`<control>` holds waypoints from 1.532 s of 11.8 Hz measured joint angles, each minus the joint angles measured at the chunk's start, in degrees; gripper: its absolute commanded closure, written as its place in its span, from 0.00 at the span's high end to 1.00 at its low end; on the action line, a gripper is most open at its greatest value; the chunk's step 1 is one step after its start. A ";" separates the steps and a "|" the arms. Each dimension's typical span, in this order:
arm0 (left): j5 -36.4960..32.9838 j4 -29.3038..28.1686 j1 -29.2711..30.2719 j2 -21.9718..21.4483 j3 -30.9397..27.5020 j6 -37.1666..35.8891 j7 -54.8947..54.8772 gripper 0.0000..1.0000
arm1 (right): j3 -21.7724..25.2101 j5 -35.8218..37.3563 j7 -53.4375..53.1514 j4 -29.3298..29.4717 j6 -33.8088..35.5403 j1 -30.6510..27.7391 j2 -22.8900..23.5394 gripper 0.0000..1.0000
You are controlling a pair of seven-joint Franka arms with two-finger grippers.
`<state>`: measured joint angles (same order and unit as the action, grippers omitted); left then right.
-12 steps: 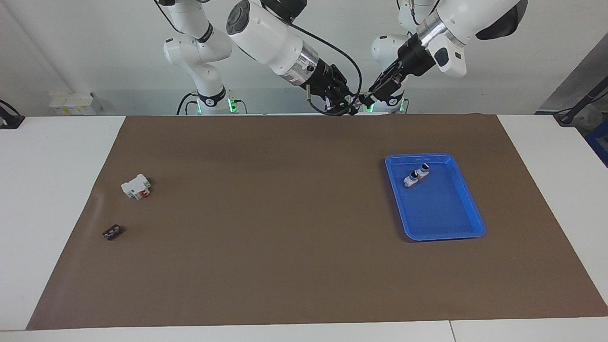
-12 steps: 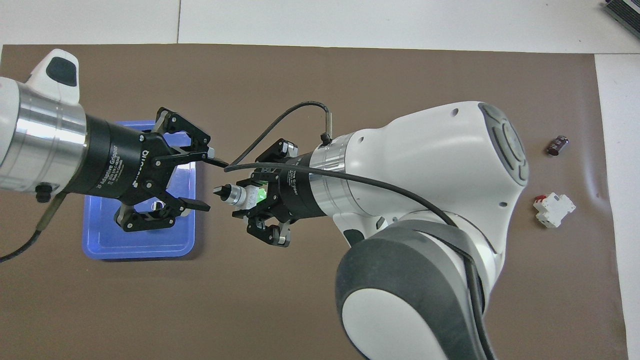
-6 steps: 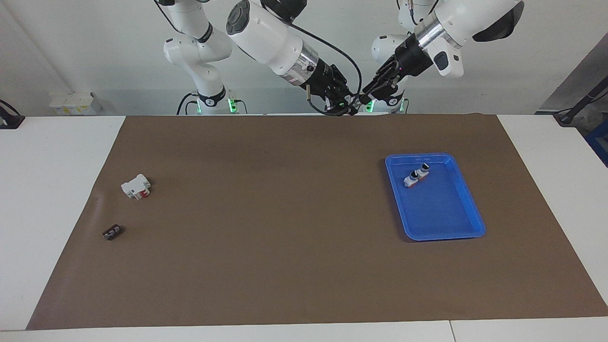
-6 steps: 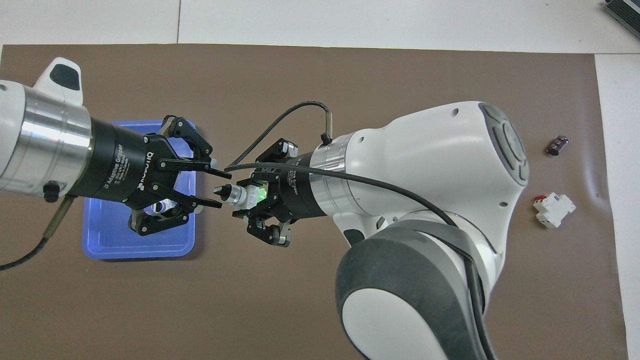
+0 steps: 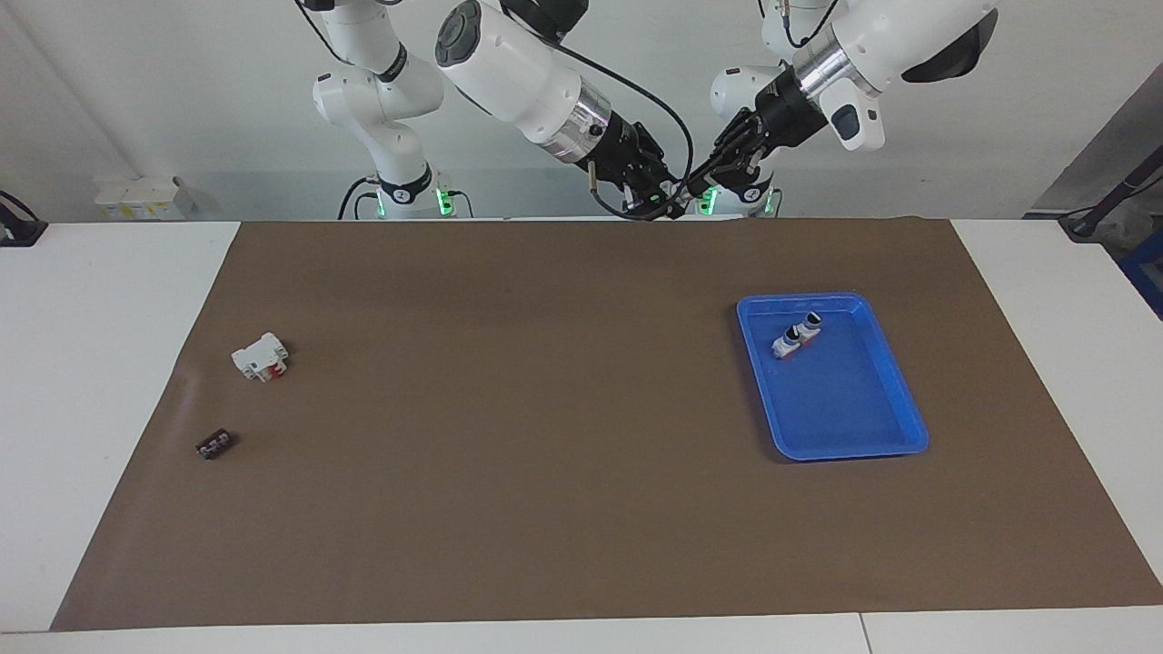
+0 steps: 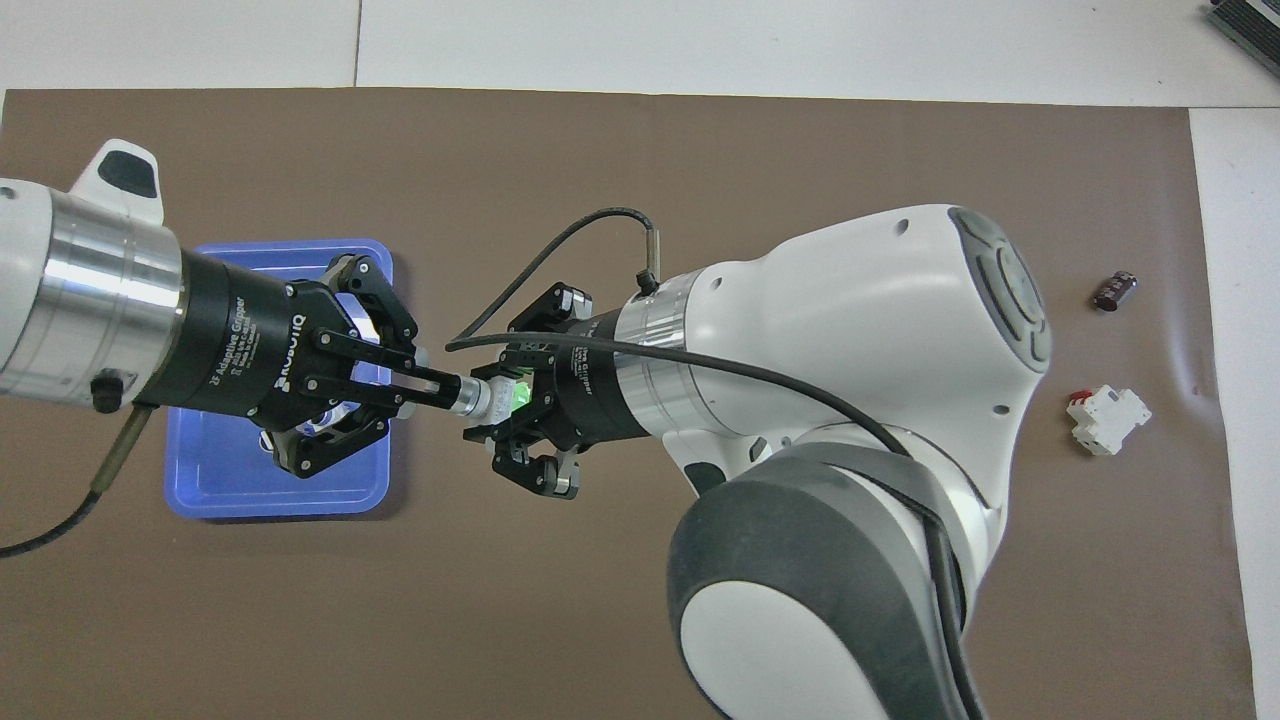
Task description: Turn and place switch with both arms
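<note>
Facing view: switch (image 5: 680, 190) up in the air, above the counter's (image 5: 581, 509) robot-side edge, pinched between right gripper (image 5: 668, 195) and left gripper (image 5: 698, 184).

Overhead view: long axis straight from gripper to gripper, knob clamped by left, green end by right.

Left pincer (image 6: 440, 385) body: white lettering "2F Adaptive Gripper", "ROBOTIQ".

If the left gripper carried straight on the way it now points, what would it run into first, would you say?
The left gripper is shut on the knob end of the switch, so pushing on would likely drive it into the right gripper, which holds the green end. Depth looks aligned in both views.
</note>
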<state>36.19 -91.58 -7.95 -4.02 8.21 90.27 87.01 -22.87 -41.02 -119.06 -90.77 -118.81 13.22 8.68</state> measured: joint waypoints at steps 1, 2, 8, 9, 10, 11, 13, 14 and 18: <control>0.03 -0.02 0.00 0.00 -0.01 0.01 0.00 0.00 | 0.00 0.00 0.00 0.00 0.00 0.00 0.00 0.00; 0.03 -0.02 0.00 -0.01 -0.01 0.03 -0.04 0.00 | 0.00 0.00 0.00 0.00 0.00 -0.01 0.00 0.00; 0.05 -0.06 0.00 -0.06 0.00 0.11 -22.83 0.00 | 0.00 0.00 0.00 0.03 0.00 -0.04 0.00 0.00; 0.07 -0.09 0.02 -0.06 -0.01 0.10 -29.55 0.00 | 0.00 -0.01 -0.02 0.03 -0.01 -0.04 0.00 0.00; 0.16 -0.12 0.07 -0.08 -0.02 0.10 -36.08 0.00 | 0.00 -0.02 -0.09 0.04 -0.07 -0.04 0.01 0.00; 0.32 -0.13 0.17 -0.09 -0.05 0.10 -42.32 0.00 | 0.00 -0.03 -0.23 0.07 -0.24 -0.02 0.02 0.00; 0.34 -0.17 0.23 -0.13 -0.10 0.10 -55.91 0.00 | -0.02 -0.05 -0.61 0.10 -0.40 0.01 0.05 0.00; 0.16 -0.24 0.23 -0.16 -0.09 0.10 -63.88 0.00 | -0.03 -0.05 -0.73 0.09 -0.41 0.02 0.11 0.00; -0.32 -0.97 0.37 -0.49 -0.14 0.09 -87.34 0.00 | -0.13 -0.06 -0.74 0.09 -0.48 0.17 0.47 0.00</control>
<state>35.87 -92.55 -7.59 -4.51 8.07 90.36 -0.32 -22.99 -41.08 -119.80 -90.68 -119.29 13.39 9.14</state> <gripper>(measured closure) 0.899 0.586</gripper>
